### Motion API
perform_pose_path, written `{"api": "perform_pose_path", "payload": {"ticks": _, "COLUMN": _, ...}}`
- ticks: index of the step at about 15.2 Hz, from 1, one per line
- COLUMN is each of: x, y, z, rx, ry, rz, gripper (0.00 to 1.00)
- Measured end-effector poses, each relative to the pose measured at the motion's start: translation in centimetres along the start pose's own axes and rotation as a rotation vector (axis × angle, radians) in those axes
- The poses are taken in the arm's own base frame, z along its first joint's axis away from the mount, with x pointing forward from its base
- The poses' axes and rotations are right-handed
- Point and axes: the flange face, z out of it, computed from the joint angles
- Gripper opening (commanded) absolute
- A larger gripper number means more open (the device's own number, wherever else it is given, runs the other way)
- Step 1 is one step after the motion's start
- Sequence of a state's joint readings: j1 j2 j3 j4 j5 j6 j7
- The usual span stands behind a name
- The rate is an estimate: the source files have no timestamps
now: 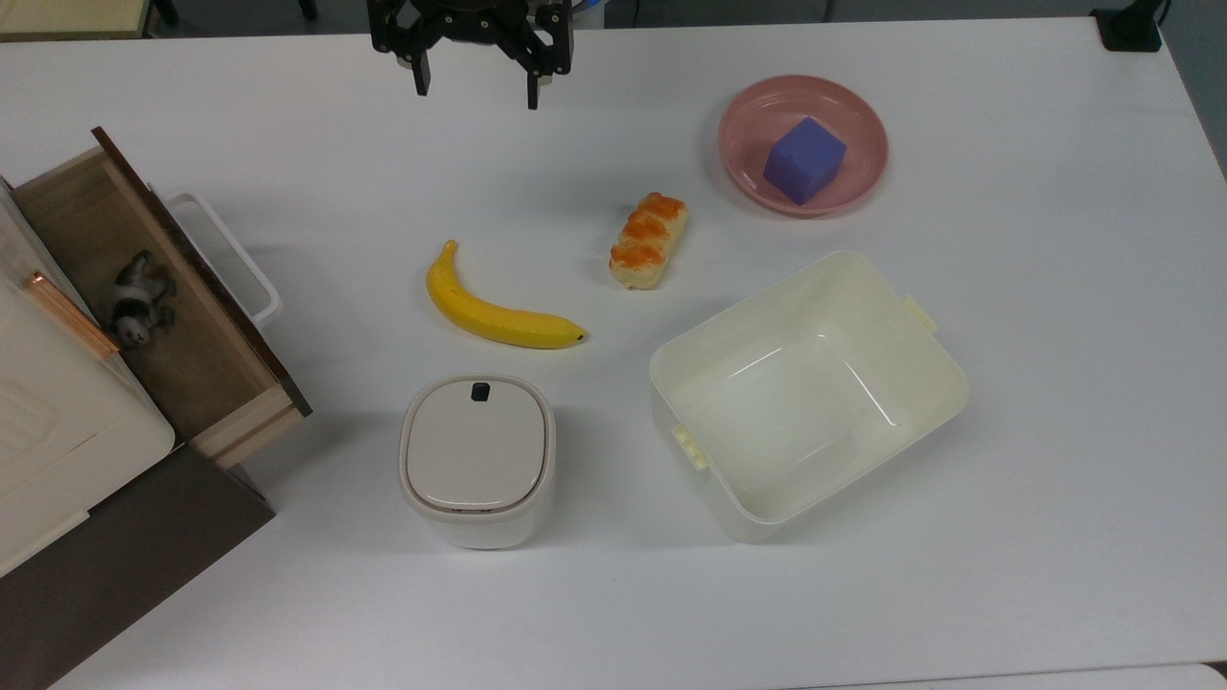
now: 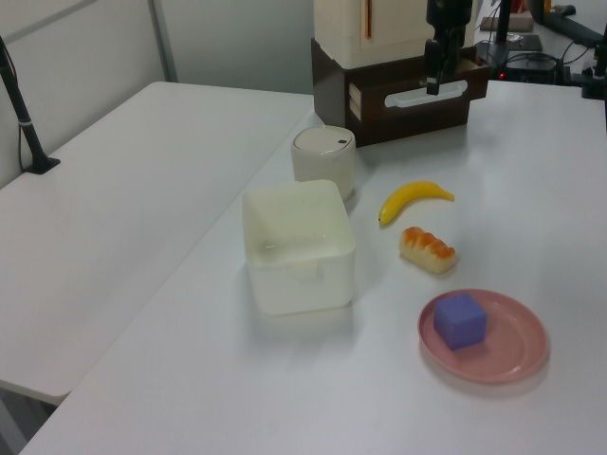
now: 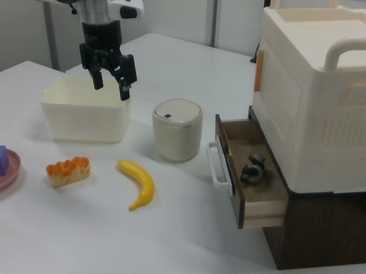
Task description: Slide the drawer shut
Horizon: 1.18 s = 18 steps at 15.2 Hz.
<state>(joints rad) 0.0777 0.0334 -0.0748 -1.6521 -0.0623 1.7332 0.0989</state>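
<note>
Brown-fronted drawer (image 1: 192,278) stands open, well apart from the fingers (image 1: 474,88), which are spread and empty. Approach its front squarely, push along the slide, avoid snagging the handle (image 1: 235,254).

Tool (image 1: 474,86) aloft, fingers spread

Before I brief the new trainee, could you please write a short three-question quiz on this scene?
1. True or false: the drawer stands open.
2. What lies on the pink plate? A) banana B) purple cube C) bread roll
3. Fill in: inside the drawer lies a small ____.

Key:
1. True; its dark front panel sits out from the brown cabinet, and the claw hangs open, apart from the white loop handle.
2. B; the purple cube. The banana and bread roll lie on the table.
3. Toy animal.
</note>
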Motion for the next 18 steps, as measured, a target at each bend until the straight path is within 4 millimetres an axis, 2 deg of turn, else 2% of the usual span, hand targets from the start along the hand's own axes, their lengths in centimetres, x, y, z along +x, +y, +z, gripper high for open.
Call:
{"api": "perform_pose_path", "payload": {"ticks": 6, "x": -0.29, "y": 0.03, "z": 0.23, "rx": -0.002, "ry": -0.027, "rz": -0.041, "gripper": 0.0}}
{"api": "perform_pose_path", "payload": {"ticks": 18, "x": -0.34, "y": 0.14, "z": 0.44, "rx": -0.003, "ry": -0.038, "rz": -0.043, "gripper": 0.0}}
